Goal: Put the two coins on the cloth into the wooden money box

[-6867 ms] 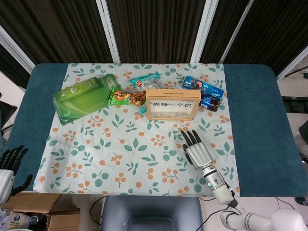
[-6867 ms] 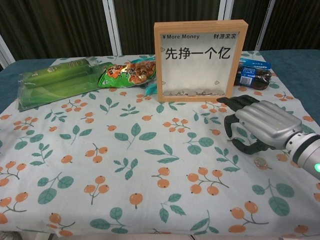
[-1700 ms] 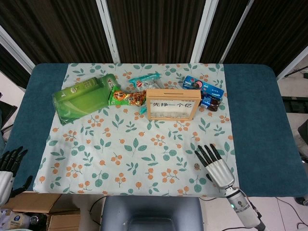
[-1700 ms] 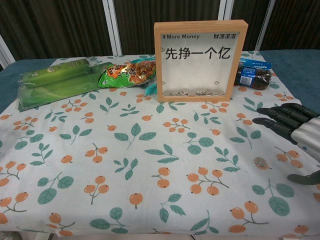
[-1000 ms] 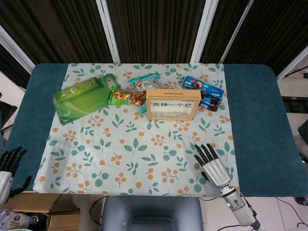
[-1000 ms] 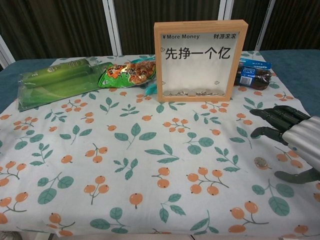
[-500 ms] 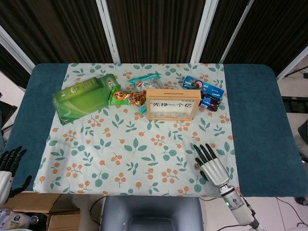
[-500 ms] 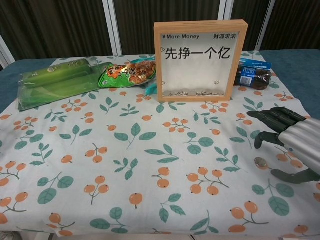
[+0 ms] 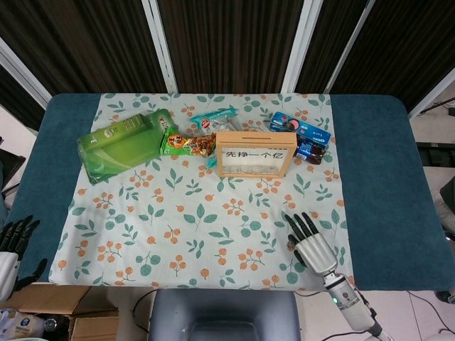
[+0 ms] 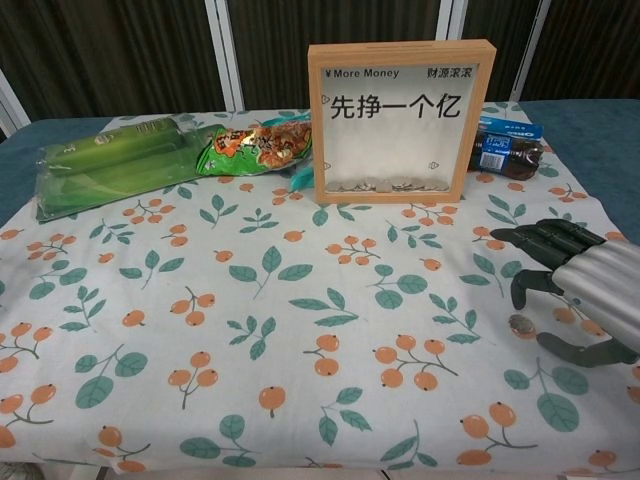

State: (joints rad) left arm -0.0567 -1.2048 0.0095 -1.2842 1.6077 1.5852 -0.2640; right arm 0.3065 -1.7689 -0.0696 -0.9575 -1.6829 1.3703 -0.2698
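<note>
The wooden money box [image 9: 254,153] [image 10: 400,120] stands upright at the back middle of the floral cloth [image 9: 178,213], with several coins behind its window. One small coin [image 10: 520,323] lies on the cloth at the near right; I see no second coin on the cloth. My right hand [image 9: 311,241] [image 10: 575,285] hovers just right of that coin, fingers spread, with one finger bent down and the thumb low. The coin lies just left of the gap between them, and the hand holds nothing. My left hand [image 9: 11,245] hangs off the table's near-left corner, fingers apart and empty.
A green packet [image 9: 121,142] [image 10: 110,160] and a snack bag [image 9: 186,144] lie left of the box. A teal wrapper [image 9: 213,117] lies behind it. A blue biscuit pack [image 9: 302,128] and a dark bottle [image 10: 505,150] lie to its right. Blue table [image 9: 377,177] flanks the cloth.
My right hand has drawn back from near the box, then crept left toward the coin, one finger bending down. The left hand has not moved.
</note>
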